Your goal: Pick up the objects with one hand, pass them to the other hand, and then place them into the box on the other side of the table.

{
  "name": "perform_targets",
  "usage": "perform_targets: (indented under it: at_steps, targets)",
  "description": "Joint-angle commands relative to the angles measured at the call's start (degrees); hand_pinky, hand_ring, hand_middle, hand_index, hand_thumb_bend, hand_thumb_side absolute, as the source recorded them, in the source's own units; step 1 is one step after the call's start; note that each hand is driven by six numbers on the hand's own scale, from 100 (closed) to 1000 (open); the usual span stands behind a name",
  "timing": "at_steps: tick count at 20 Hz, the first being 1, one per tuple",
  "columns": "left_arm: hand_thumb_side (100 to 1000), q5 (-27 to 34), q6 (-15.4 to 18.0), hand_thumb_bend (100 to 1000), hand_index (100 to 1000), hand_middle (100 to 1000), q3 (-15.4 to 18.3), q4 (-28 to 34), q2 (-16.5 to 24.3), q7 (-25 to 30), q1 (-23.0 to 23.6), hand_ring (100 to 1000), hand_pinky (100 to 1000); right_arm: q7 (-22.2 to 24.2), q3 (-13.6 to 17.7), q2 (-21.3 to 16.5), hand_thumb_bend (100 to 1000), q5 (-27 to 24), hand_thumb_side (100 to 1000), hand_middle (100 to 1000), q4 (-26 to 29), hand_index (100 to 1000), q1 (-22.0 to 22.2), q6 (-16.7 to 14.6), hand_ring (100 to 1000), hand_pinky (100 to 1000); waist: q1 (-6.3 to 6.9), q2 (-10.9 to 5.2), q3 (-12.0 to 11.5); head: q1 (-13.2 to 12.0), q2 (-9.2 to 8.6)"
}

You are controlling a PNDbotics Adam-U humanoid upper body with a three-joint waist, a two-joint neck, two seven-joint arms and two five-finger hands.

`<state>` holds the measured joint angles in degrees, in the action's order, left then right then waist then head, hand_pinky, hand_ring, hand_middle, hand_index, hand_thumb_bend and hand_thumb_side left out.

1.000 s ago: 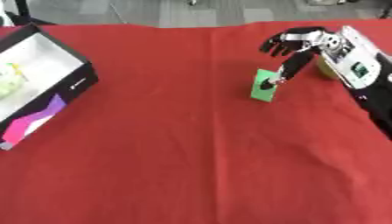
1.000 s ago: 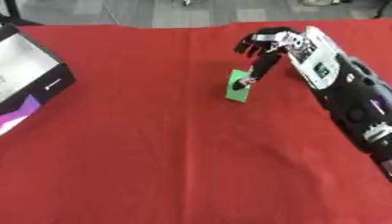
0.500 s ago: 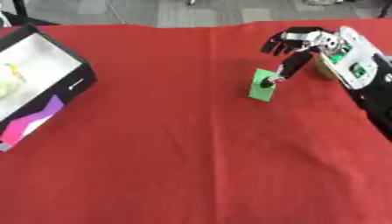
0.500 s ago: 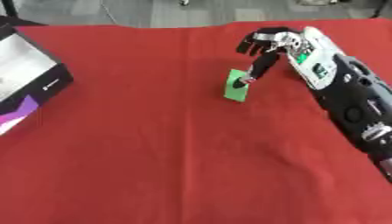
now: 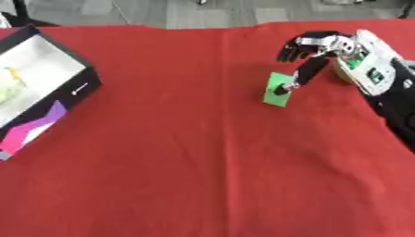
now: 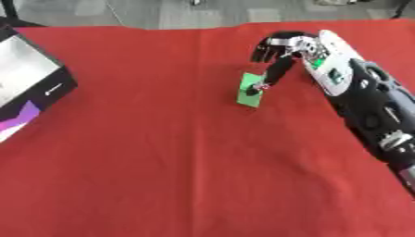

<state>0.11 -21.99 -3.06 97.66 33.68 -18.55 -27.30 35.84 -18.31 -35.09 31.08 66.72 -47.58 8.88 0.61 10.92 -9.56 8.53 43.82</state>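
Observation:
A green block [image 5: 277, 90] stands tilted on the red tablecloth at the right. My right hand [image 5: 314, 46] hovers just behind and above it. The fingers are bent forward and spread, and the thumb reaches down so its tip touches the block's upper face. Nothing is pinched between thumb and fingers. The right forearm runs off toward the lower right. An open black box [image 5: 79, 87] with a white inside sits at the table's left edge, holding a pale yellow-green thing [image 5: 6, 84]. My left hand shows in neither view.
The red cloth [image 5: 186, 162] covers the whole table from the box to the right arm. Grey floor lies beyond the far edge. The box's outer flap has a pink and purple print [image 5: 32, 127].

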Motion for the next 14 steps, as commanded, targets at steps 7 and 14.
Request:
perform_targets:
  at_steps: [7, 14]
  targets:
    - [516, -0.07, -0.36, 862, 760, 694, 0.48, 0.68, 1.1, -0.51, -0.59, 625, 706, 1.02, -0.34, -0.94, 641, 1.84, 231, 701, -0.59, 732, 0.0, -0.4, 815, 895, 0.52, -0.05, 0.1, 0.1, 0.3]
    - [521, 0.06, -0.21, 854, 757, 691, 0.55, 0.65, 1.03, -0.4, -0.41, 625, 708, 1.74, -0.73, -0.71, 631, 2.88, 232, 677, -1.07, 708, 0.48, -0.28, 797, 891, 0.47, -0.07, 0.17, 0.21, 0.3]
